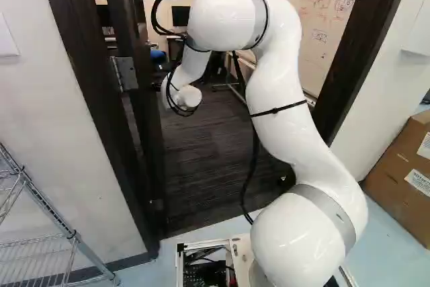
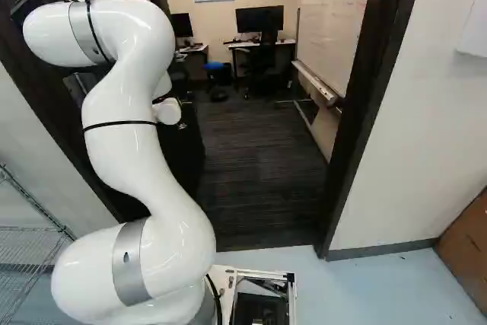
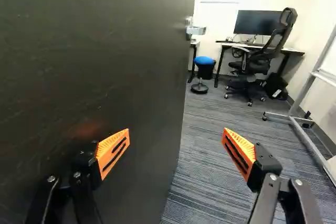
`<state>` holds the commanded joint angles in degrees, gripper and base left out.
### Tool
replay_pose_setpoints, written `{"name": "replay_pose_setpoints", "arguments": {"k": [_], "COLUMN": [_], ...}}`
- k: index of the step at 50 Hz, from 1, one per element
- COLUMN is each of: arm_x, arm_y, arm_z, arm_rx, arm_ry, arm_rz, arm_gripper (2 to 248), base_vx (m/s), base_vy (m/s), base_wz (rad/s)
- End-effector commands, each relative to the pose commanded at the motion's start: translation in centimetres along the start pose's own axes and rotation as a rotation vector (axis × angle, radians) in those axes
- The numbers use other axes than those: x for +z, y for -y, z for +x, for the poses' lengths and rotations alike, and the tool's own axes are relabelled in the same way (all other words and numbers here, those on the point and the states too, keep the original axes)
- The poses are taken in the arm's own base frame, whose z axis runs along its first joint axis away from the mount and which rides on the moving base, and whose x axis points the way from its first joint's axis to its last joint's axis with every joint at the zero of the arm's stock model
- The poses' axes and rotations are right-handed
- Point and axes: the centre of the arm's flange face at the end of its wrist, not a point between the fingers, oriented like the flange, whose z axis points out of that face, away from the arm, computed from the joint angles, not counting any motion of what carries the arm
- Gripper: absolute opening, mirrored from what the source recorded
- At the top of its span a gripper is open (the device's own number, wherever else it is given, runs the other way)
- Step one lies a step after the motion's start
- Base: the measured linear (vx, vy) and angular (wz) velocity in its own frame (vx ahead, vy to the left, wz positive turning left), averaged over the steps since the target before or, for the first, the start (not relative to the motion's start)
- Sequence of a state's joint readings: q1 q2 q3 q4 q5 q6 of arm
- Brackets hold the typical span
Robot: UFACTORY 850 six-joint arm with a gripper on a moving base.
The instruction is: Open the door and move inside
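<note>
We see the big dark door [image 3: 94,51] standing open, with its flat side close ahead of the tool [image 3: 177,139]. A shiny handle [image 3: 196,30] sticks out near the door's far edge, and a metal hinge [image 1: 125,73] is on its near edge. The tool's two fingers are wide apart, and nothing is pinched in them. One orange pad [image 3: 113,149] is in front of the door's flat side, but we can't tell if it touches. The other pad is out past the door's edge, over the stripy carpet [image 3: 210,156]. Our white arm [image 1: 289,99] bends up high, and its far end is beside the door.

Past the door, inside the room, we see a round blue stool [image 3: 204,61] and a black chair with wheels [image 3: 252,66]. The chair is by a white tabletop [image 3: 294,51] with a black screen [image 3: 257,23] on it. Across the opening from the door, there is a big whiteboard [image 2: 335,28] with red scribbles. On our side of the wall, a wire rack [image 1: 40,253] is left of the door, and a brown box [image 1: 396,179] is well to the right of it.
</note>
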<state>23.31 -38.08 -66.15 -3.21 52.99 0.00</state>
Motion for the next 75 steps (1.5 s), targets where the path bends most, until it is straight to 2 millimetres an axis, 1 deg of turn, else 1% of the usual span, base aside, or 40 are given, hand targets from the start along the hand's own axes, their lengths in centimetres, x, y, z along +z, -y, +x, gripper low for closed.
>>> {"name": "replay_pose_setpoints", "arguments": {"k": [8, 16, 42, 59, 75], "arm_x": [-0.1, -0.5, -2.6, -3.1, -4.7], "arm_y": [-0.2, -0.8, -4.1, -4.4, -5.2], "arm_z": [0.0, 0.0, -0.1, 0.0, 0.4], "arm_rx": [0.0, 0.002, 0.012, 0.013, 0.018], "arm_ry": [0.001, 0.004, 0.021, 0.023, 0.031], "arm_rz": [-0.003, -0.012, -0.065, -0.07, -0.086], "arm_gripper": [247, 247, 247, 247, 247], "base_vx": [0.0, 0.0, 0.0, 0.0, 0.0], "base_vy": [0.0, 0.0, 0.0, 0.0, 0.0], "base_wz": [0.0, 0.0, 0.0, 0.0, 0.0]}}
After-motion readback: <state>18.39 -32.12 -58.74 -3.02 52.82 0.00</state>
